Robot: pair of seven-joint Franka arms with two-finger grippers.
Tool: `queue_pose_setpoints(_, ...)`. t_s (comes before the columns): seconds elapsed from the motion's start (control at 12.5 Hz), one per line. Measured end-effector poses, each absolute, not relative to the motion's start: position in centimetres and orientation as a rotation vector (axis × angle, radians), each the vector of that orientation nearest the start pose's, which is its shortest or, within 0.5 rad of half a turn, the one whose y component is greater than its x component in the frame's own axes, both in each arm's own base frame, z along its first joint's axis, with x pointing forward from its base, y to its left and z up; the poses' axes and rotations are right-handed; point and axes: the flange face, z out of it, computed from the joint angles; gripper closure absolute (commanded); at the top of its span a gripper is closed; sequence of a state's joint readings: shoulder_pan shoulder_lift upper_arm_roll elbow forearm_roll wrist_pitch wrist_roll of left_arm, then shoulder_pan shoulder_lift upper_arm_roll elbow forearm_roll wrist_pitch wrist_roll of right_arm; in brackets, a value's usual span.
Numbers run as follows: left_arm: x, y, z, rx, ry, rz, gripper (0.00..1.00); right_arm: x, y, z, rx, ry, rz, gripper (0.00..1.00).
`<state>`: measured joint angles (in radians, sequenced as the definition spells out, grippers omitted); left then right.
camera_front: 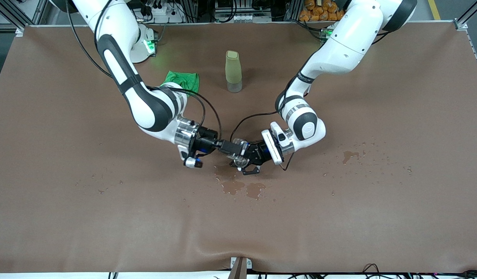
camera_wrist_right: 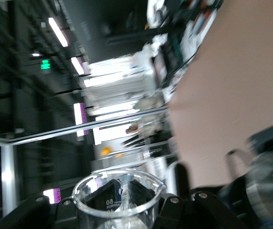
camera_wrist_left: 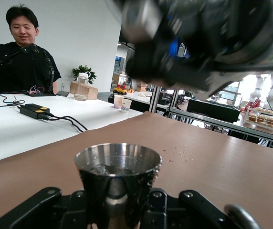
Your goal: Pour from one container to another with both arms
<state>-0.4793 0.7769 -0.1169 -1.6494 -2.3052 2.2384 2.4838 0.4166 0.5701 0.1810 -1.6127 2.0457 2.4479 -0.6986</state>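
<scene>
My left gripper (camera_front: 249, 163) is shut on a small metal cup (camera_wrist_left: 118, 174), which stands upright with some water in it. My right gripper (camera_front: 231, 148) is shut on a clear glass beaker (camera_wrist_right: 86, 202) with printed marks. In the front view the beaker (camera_front: 240, 154) is tipped toward the left gripper, right over the cup. The two grippers meet well above the middle of the table. In the left wrist view the right arm's hand (camera_wrist_left: 198, 43) looms blurred just above the cup. Both grippers' fingertips are mostly hidden by what they hold.
Wet puddles (camera_front: 242, 188) darken the brown cloth (camera_front: 68, 217) just below the grippers, nearer the front camera. More drops (camera_front: 350, 155) lie on the right arm's side. A pale green bottle (camera_front: 233, 71) and a green rag (camera_front: 182, 80) sit farther from the camera.
</scene>
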Motion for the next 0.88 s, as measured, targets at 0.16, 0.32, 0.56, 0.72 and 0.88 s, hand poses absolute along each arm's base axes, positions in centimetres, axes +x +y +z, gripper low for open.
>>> queue_pose_setpoints(0.16, 57.3, -40.2, 18.0, 1.6, -0.862, 1.292, 1.0, 61.7, 35.3, 33.1, -1.827, 0.379, -0.33, 1.0)
queue_pose_setpoints(0.32, 57.8, -39.5, 18.0, 1.604, -0.884, 1.32, 1.0, 64.0, 30.4, 32.8, -1.937, 0.327, -0.465, 1.0)
queue_pose_setpoints(0.56, 59.0, -36.3, 17.1, 1.634, -0.9, 1.365, 1.0, 67.2, 19.0, 30.5, -2.118, 0.168, -0.628, 1.0)
queue_pose_setpoints(0.72, 59.5, -33.4, 15.9, 1.616, -0.94, 1.368, 1.0, 68.6, 11.7, 29.7, -2.251, -0.019, -0.635, 1.0)
queue_pose_setpoints(0.88, 59.9, -29.6, 14.8, 1.58, -0.99, 1.347, 1.0, 69.0, 4.7, 29.3, -2.314, -0.215, -0.601, 1.0)
